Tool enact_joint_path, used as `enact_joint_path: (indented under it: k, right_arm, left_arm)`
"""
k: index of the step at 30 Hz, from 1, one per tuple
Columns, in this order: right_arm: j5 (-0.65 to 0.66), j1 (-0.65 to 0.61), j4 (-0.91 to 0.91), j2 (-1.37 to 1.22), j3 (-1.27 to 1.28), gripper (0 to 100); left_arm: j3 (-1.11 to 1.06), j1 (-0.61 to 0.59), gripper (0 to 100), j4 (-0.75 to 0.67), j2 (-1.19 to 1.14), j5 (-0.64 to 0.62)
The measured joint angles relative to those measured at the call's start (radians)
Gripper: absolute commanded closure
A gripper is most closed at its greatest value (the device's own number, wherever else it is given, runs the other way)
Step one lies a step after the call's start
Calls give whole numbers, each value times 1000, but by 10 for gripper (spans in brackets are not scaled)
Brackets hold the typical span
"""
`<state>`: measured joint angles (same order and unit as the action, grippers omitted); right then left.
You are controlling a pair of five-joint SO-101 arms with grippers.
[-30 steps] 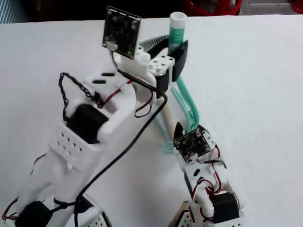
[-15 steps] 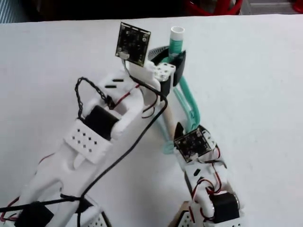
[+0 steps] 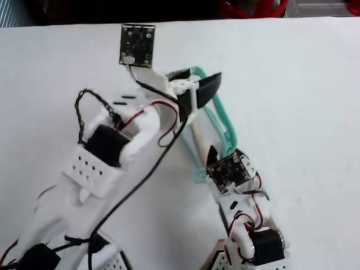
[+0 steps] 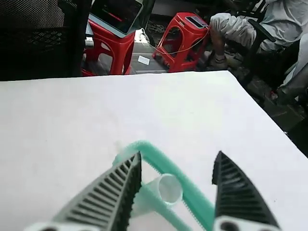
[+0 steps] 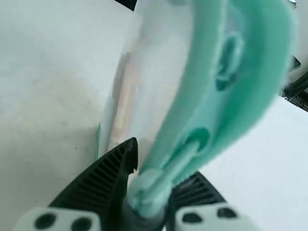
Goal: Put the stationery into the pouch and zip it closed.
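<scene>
A clear pouch with a teal zipper edge lies on the white table between the two arms. My left gripper hangs open over the pouch's far mouth, its black jaws straddling the teal rim. Between those jaws, the round white end of a glue stick sits inside the mouth. A beige item shows through the clear wall. At the pouch's near end my right gripper is shut on the teal zipper edge, which bulges up from its black fingers.
Bare white table stretches to the right and far left of the pouch. Red stools stand on the floor beyond the table's far edge. The left arm's body and cables cover the near left.
The left gripper held the glue stick upright over the pouch mouth; it has since opened and the stick has dropped into the pouch. The right arm has not moved.
</scene>
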<state>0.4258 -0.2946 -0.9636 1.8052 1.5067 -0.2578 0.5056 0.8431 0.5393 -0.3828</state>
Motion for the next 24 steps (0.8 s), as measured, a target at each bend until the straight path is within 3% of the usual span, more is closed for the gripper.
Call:
enact_joint_path:
  k: [7,12,18,24]
  right_arm:
    - [0,0,0,0,0,981]
    - [0,0,0,0,0,981]
    - [0,0,0,0,0,981]
    - [0,0,0,0,0,981]
  left_arm:
    - [8,-68,748,14,57,71]
    - [-61,-149,748,-51,64,74]
    - [-98,-118,748,-68,64,270]
    - [-55,-86,748,20,-34,308]
